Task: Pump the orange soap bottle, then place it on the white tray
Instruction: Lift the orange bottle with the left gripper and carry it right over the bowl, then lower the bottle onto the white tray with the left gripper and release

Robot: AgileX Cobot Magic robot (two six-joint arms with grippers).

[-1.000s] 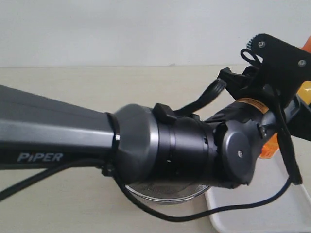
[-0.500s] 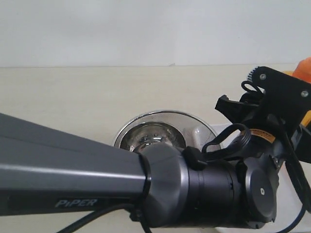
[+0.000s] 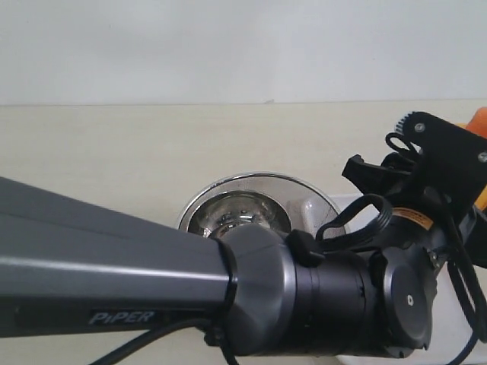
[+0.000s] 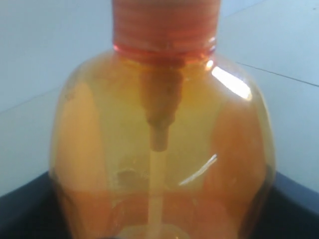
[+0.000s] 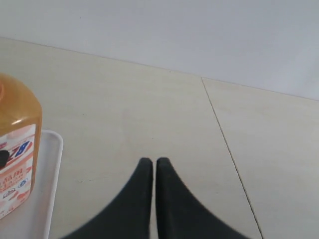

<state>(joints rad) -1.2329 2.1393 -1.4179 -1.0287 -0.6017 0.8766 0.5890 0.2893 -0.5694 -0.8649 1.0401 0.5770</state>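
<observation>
Between the jaws of the left claw (image 4: 159,224), gripped on both sides, is the orange soap bottle (image 4: 164,124), over the white tray (image 5: 52,164). Its label (image 5: 15,164) shows cropped blue letters I can't read. Off to the side, the right claw (image 5: 151,169) is closed and empty. The left arm (image 3: 114,274) reads "PiPER".

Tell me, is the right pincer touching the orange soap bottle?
Apart. The right wrist view shows the shut right pincer over bare table, with clear table between it and the orange soap bottle.
</observation>
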